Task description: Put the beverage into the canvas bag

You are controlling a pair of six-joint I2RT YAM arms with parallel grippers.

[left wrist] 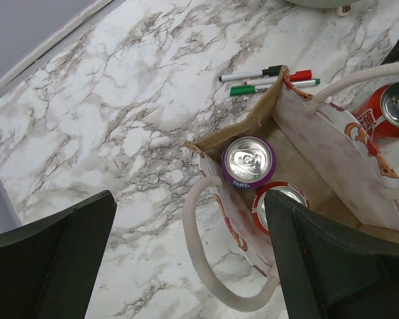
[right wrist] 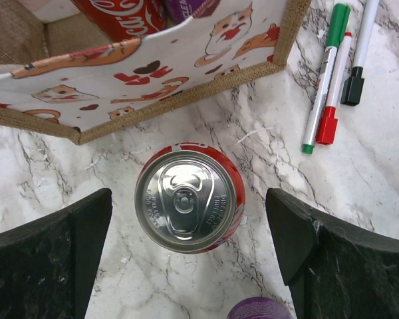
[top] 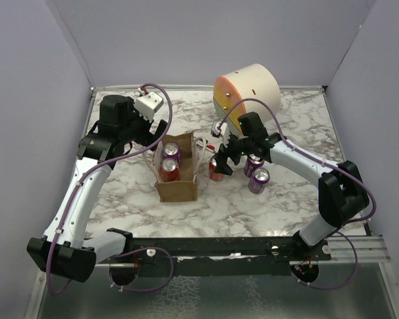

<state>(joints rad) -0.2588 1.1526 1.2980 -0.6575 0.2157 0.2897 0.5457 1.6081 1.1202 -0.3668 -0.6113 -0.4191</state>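
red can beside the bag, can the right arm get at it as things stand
Probably yes: the right gripper hangs open right over the red can, a finger either side, nothing between them. The canvas bag stands close by but apart.

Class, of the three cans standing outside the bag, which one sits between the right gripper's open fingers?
The red can beside the canvas bag; both purple cans stand outside the right gripper.

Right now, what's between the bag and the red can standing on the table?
Just bare table. The right wrist view shows a strip of marble between the bag and the red can, with nothing lying on it.
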